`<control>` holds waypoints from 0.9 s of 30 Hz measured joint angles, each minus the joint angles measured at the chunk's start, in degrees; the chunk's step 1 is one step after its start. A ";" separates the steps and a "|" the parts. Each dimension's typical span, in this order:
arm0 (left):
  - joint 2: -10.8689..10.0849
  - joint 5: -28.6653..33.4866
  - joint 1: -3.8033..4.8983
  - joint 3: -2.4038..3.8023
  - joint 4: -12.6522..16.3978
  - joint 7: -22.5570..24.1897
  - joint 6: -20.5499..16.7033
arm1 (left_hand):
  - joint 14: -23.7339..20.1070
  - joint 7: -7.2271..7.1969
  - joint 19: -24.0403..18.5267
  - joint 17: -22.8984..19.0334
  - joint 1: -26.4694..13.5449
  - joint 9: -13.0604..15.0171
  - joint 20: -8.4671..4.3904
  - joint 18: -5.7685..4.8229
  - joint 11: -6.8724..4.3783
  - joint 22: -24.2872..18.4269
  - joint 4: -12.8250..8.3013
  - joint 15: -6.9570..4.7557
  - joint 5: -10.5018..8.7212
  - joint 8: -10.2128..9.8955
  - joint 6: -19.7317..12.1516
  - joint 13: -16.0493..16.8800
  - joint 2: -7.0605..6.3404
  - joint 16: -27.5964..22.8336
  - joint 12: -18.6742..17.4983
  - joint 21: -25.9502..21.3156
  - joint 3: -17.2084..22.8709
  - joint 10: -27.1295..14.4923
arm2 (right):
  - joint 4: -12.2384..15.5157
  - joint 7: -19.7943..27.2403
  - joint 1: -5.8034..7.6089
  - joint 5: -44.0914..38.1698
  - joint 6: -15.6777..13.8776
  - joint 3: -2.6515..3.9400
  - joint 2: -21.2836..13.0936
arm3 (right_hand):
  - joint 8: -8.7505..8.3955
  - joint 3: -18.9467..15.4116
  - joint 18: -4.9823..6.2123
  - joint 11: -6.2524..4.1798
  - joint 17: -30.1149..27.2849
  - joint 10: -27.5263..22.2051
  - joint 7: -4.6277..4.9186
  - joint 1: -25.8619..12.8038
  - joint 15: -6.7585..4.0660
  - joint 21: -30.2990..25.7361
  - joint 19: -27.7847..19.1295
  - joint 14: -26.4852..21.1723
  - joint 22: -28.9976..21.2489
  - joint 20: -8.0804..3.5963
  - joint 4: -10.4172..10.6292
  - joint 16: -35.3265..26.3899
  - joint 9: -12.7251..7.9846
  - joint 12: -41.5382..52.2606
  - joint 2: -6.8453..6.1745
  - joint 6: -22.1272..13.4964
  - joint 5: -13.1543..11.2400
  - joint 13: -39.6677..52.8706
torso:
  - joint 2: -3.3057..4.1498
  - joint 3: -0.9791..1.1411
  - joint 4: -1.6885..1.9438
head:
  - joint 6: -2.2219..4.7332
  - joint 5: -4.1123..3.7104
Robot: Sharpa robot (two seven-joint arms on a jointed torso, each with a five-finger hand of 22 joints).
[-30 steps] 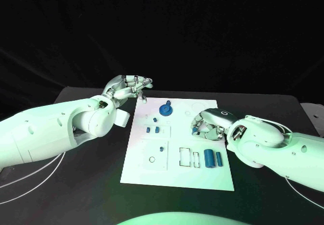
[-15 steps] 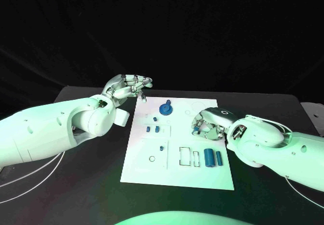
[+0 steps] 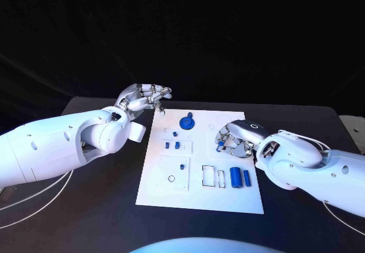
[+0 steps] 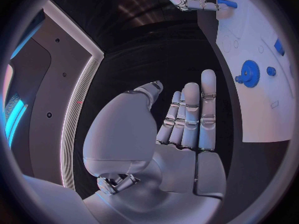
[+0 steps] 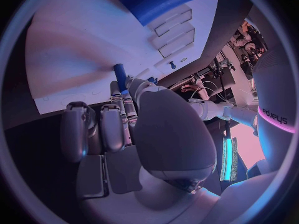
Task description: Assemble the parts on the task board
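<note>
The white task board [image 3: 199, 187] lies in the middle of the black table. My right hand [image 3: 232, 139] hovers over the board's right edge with its fingers curled, pinching a small blue peg [image 3: 219, 143]; the peg [image 5: 119, 76] sticks out past the fingertips in the right wrist view. My left hand [image 3: 144, 97] is raised by the board's far left corner, fingers straight, holding nothing [image 4: 187, 119]. A blue gear [image 3: 187, 124] sits near the board's far end, and the gear [image 4: 250, 73] also appears in the left wrist view. Two blue cylinders [image 3: 240, 177] lie near the right edge.
Two small blue pieces [image 3: 172, 145] stand in the board's left middle, and a tiny peg [image 3: 182, 167] sits below them. Rectangular slots [image 3: 213, 176] lie beside the cylinders. Black table [image 3: 91, 211] surrounds the board; white cables [image 3: 38, 203] trail at the left.
</note>
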 measured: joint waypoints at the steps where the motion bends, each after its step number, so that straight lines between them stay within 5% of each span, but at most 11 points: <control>1: 0.01 0.00 0.00 0.00 -0.01 0.00 0.00 | 0.00 0.00 0.00 -0.03 0.00 0.00 0.00 0.00 0.00 0.00 0.00 0.00 0.00 0.12 0.00 0.00 0.00 0.00 0.00 0.00 0.00 0.00 | 0.29 0.01 0.00 -0.03 -0.17 0.04 -0.19 | 0.00 0.10 0.01 0.00 0.03 0.00 0.00 0.00 0.00 0.01 0.00 0.00 0.00 0.00 0.02 0.00 0.02 -0.02 0.00 0.00 -0.01 0.00 | -0.01 0.00 0.00 | 0.03 0.01; 18: 0.49 0.00 -0.01 -0.01 -0.29 0.01 -0.02 | 0.00 0.00 0.00 -0.03 0.00 0.01 0.00 0.00 0.00 0.01 0.00 0.00 0.00 0.12 0.00 0.00 0.00 0.00 0.00 0.00 0.00 0.00 | 10.66 -0.01 2.95 0.07 -1.46 0.90 -4.28 | 0.24 0.87 0.00 0.00 0.17 0.02 -0.01 -0.54 0.00 0.63 0.00 0.00 -0.01 0.01 -0.56 0.25 0.27 -0.19 -0.54 0.00 -0.07 -0.09 | -0.08 -0.03 -0.05 | 0.20 0.36; 27: 0.98 0.00 -0.02 -0.01 -0.69 0.06 -0.02 | 0.00 0.00 0.00 -0.09 0.25 -0.05 0.00 0.00 0.00 -0.05 0.00 0.00 0.00 0.12 0.00 0.00 0.25 0.00 0.00 0.00 0.00 0.00 | 12.94 0.16 2.03 -0.05 -2.07 0.97 1.81 | 0.24 1.51 0.00 0.00 -0.05 0.03 -0.01 -0.83 0.00 0.63 -0.01 0.00 -0.02 0.01 -1.20 0.23 0.49 -0.41 -0.84 0.00 0.46 -0.24 | -0.10 0.00 -0.03 | 0.03 1.75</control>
